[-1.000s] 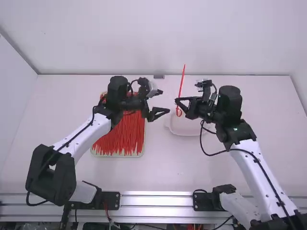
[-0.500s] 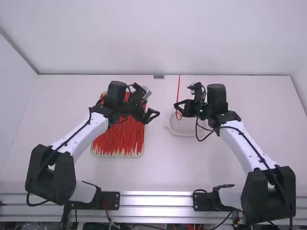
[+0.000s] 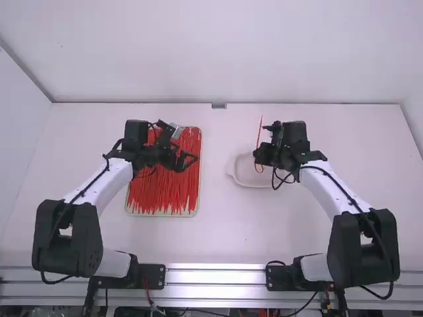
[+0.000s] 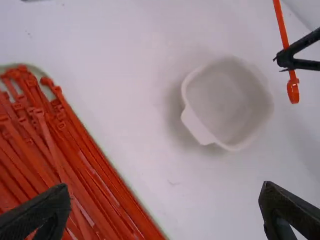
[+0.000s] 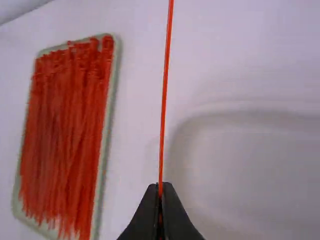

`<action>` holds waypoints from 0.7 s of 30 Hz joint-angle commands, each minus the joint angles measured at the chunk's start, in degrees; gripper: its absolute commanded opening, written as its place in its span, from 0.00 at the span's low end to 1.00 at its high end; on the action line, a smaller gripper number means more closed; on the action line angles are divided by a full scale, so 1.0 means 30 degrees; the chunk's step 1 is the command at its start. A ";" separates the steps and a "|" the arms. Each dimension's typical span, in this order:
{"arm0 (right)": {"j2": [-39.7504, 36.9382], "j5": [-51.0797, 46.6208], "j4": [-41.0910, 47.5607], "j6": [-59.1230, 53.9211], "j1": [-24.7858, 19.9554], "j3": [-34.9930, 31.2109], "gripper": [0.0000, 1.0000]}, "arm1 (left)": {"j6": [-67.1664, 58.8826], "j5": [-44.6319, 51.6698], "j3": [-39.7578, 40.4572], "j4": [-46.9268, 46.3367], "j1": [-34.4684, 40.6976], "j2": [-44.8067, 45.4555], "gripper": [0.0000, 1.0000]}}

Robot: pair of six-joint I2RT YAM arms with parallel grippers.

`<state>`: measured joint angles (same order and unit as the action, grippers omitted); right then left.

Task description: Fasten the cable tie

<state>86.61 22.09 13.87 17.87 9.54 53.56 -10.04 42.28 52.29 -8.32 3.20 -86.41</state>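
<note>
On the right arm [image 3: 334, 191] the jaws are pinched together on a single red cable tie [image 3: 258, 140]. It stands nearly upright in the air with a small loop at its lower end, held over the white bowl [image 3: 236, 177] and touching nothing else. The bowl sits on the table [image 3: 218, 231] at about 3 o'clock from the tray [image 3: 162, 213] — close by, not touching. The tray carries a thick pile of red ties [image 3: 165, 181] lying lengthwise. On the left arm [image 3: 99, 188] the jaws are spread wide apart, gripping nothing, and hang above the pile — toward the tray's 2 o'clock side.
</note>
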 commanded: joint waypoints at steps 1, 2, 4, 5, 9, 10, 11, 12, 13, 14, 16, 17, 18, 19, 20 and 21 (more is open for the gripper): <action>0.0430 -0.2557 0.0233 -0.0022 0.0233 0.0335 0.00 | -0.0015 0.0619 -0.0364 0.0066 -0.0029 0.0015 0.99; 0.0627 -0.3198 0.0335 0.0168 0.0270 0.0335 0.00 | -0.0029 0.0605 -0.0437 0.0051 -0.0029 0.0015 0.99; 0.1005 -0.4291 0.0503 0.0612 0.0430 0.0335 0.00 | -0.0015 0.0554 -0.0495 0.0029 -0.0036 0.0015 0.99; 0.1231 -0.4539 0.0517 0.0590 0.0517 0.0335 0.00 | -0.0015 0.0554 -0.0488 -0.0015 -0.0029 0.0015 0.99; 0.2295 -0.4707 -0.0029 0.0539 0.0860 0.0335 0.00 | -0.0007 0.0576 -0.0488 -0.0015 -0.0029 0.0015 0.99; 0.2484 -0.4830 -0.0168 0.0539 0.0889 0.0335 0.00 | 0.0000 0.0561 -0.0488 -0.0022 -0.0029 0.0015 0.99; 0.2769 -0.4838 -0.0415 0.0517 0.0940 0.0335 0.00 | -0.0007 0.0561 -0.0488 -0.0029 -0.0036 0.0015 0.99; 0.2878 -0.4823 -0.0495 0.0517 0.0969 0.0335 0.00 | -0.0007 0.0561 -0.0488 -0.0022 -0.0036 0.0015 0.99; 0.3024 -0.4830 -0.0561 0.0539 0.0962 0.0335 0.01 | -0.0007 0.0568 -0.0488 -0.0015 -0.0029 0.0015 0.99; 0.3031 -0.4830 -0.0532 0.0525 0.0940 0.0335 0.07 | -0.0007 0.0561 -0.0488 0.0000 -0.0036 0.0015 0.99; 0.3031 -0.4823 -0.0481 0.0532 0.0903 0.0335 0.18 | -0.0007 0.0554 -0.0488 -0.0007 -0.0029 0.0015 0.99; 0.3031 -0.4823 -0.0510 0.0525 0.0838 0.0335 0.24 | -0.0015 0.0554 -0.0488 -0.0015 -0.0029 0.0015 0.99; 0.3031 -0.4830 -0.0561 0.0525 0.0692 0.0342 0.36 | -0.0007 0.0546 -0.0488 -0.0007 -0.0029 0.0015 0.99; 0.3024 -0.4830 -0.0554 0.0525 0.0627 0.0342 0.42 | -0.0007 0.0546 -0.0488 -0.0015 -0.0036 0.0015 0.99; 0.3002 -0.4830 -0.0546 0.0525 0.0597 0.0342 0.46 | -0.0007 0.0546 -0.0488 -0.0015 -0.0036 0.0015 0.99; 0.2929 -0.4816 -0.0466 0.0525 0.0372 0.0342 0.58 | 0.0000 0.0554 -0.0488 -0.0007 -0.0036 0.0015 0.99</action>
<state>95.57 8.40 12.23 19.40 11.49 53.56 -10.04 42.41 51.35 -8.29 3.22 -86.41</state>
